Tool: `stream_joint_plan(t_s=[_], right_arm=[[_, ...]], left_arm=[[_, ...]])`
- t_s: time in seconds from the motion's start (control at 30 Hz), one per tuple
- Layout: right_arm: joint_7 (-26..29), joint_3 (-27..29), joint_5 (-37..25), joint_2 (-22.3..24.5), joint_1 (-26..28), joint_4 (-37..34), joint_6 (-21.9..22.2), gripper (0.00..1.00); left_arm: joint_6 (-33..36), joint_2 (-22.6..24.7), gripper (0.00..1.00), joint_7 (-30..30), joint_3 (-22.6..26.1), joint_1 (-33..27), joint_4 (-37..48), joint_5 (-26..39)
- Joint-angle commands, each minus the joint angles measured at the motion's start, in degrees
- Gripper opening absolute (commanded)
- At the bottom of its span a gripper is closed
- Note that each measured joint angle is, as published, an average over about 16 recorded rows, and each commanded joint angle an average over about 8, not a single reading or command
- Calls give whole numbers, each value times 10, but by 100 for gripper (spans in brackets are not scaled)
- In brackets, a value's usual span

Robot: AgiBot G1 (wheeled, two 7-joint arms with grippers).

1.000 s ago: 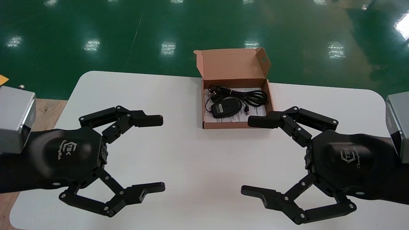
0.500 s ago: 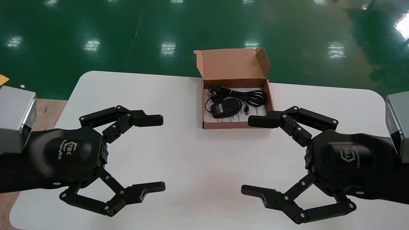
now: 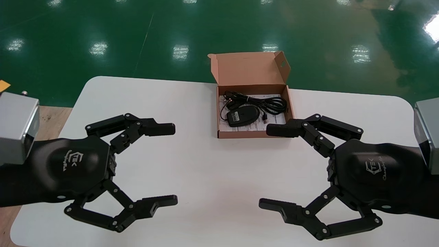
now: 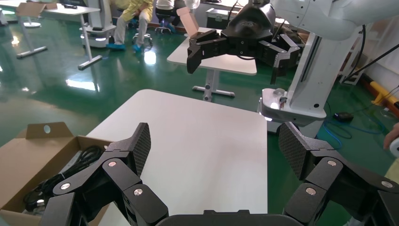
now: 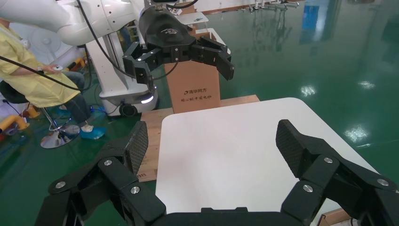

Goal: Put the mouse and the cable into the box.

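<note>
White tabletop [image 3: 205,178] carries the cardboard box [image 3: 240,134] at its far edge, lid up. Left end effector [image 3: 174,164] and right end effector [image 3: 264,167] hover over the near side, both released and empty. Cable [image 3: 271,103] and mouse [image 3: 242,115] lie inside the box. Looks done, so don't regrab; just check that no cable loop rides over the rim.
</note>
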Motion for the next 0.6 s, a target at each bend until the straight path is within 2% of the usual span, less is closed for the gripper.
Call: stream_joint_plan(t_s=[0.03,0.6], right_arm=[[0,0,0,0,0,0,0,100],[0,0,0,0,0,0,0,100]], left_arm=[[0,0,100,0,0,0,0,0],[0,0,100,0,0,0,0,0]])
